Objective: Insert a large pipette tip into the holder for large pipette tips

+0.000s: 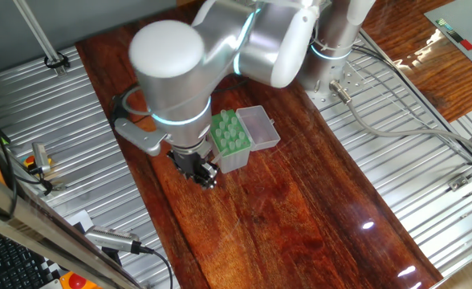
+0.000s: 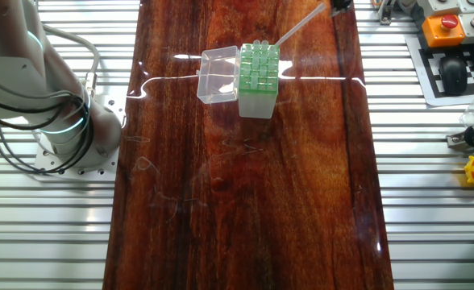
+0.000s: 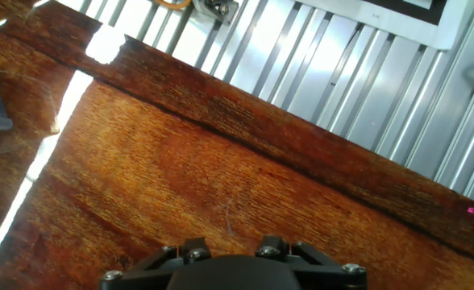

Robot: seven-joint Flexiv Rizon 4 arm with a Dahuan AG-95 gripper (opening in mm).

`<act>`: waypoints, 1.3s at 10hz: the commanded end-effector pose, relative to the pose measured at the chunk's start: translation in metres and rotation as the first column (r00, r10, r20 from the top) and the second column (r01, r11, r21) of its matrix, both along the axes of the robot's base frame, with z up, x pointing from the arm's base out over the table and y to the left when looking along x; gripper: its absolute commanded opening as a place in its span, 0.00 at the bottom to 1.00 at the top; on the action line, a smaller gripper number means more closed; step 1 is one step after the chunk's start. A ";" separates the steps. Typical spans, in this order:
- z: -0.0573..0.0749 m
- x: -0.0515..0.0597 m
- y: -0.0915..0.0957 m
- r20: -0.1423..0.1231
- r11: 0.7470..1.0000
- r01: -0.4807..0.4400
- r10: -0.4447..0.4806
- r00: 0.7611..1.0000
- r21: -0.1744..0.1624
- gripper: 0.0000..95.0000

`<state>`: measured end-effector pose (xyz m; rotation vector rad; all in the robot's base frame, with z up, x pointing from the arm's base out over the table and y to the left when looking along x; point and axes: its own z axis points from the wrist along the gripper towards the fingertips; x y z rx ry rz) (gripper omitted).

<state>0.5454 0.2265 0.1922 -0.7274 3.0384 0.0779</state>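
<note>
Tip (image 2: 297, 30) slants from the end effector (image 2: 338, 5), which grips it, toward the holder (image 2: 258, 68) on the counter (image 2: 245, 201), lid (image 2: 218, 76) open.

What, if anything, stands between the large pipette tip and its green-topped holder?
Nothing visible does: the large pipette tip points at a corner of the holder, and the clear lid lies open on its opposite side.
</note>
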 end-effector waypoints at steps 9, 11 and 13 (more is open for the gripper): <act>0.001 0.001 0.002 0.009 1.000 -0.015 0.014 1.000 0.011 0.00; 0.015 -0.001 0.007 0.038 0.999 -0.020 0.019 0.999 0.031 0.00; 0.023 -0.003 0.009 0.070 0.999 -0.028 0.025 0.997 0.045 0.00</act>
